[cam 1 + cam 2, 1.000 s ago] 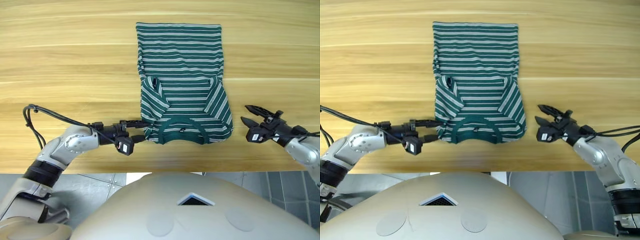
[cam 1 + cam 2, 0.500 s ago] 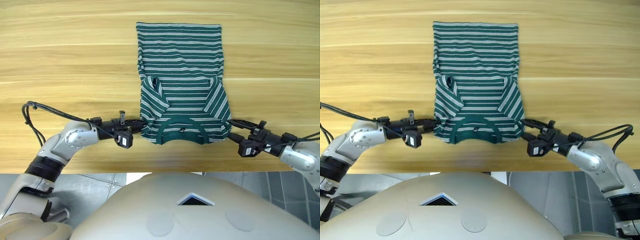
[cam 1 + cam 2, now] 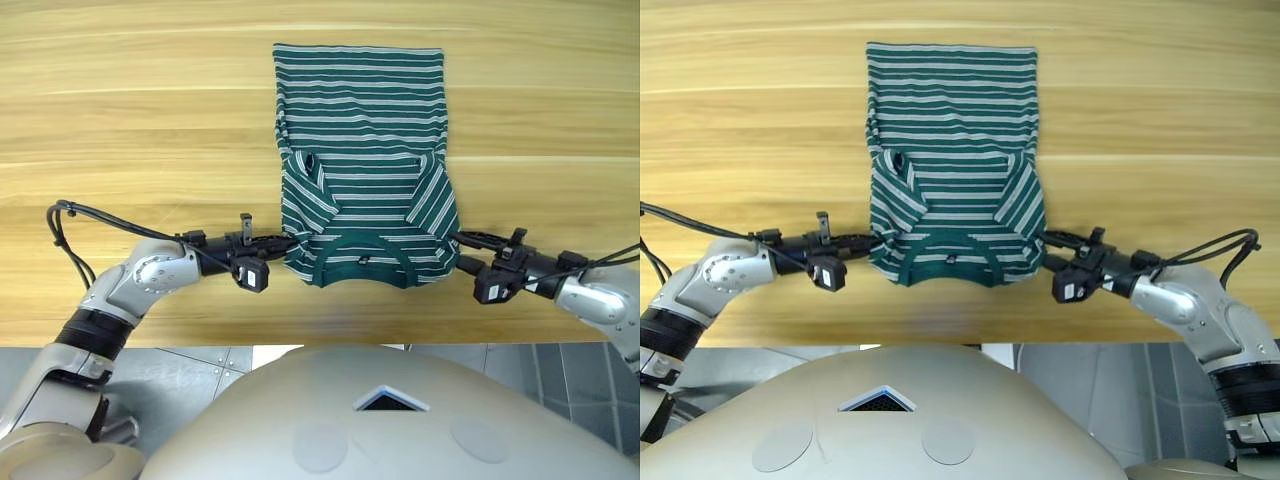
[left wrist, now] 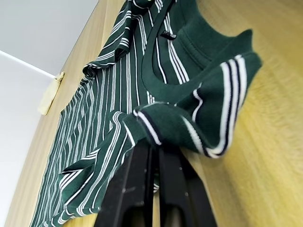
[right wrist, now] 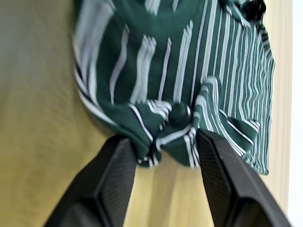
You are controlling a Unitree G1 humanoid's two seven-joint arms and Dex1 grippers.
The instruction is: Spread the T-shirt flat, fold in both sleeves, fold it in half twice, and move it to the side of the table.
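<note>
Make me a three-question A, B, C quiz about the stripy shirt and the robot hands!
1. Where does the collar of the T-shirt lie?
A) near the robot's edge of the table
B) at the far edge
C) hanging off
2. What colours is the T-shirt?
A) red, yellow
B) dark green, white stripes
C) plain blue
3. The left gripper is:
A) open in the air
B) holding a cup
C) shut on the T-shirt
Answers: 1 A, the collar faces the robot. 2 B, white stripes cross green cloth. 3 C, it pinches a shoulder corner.
</note>
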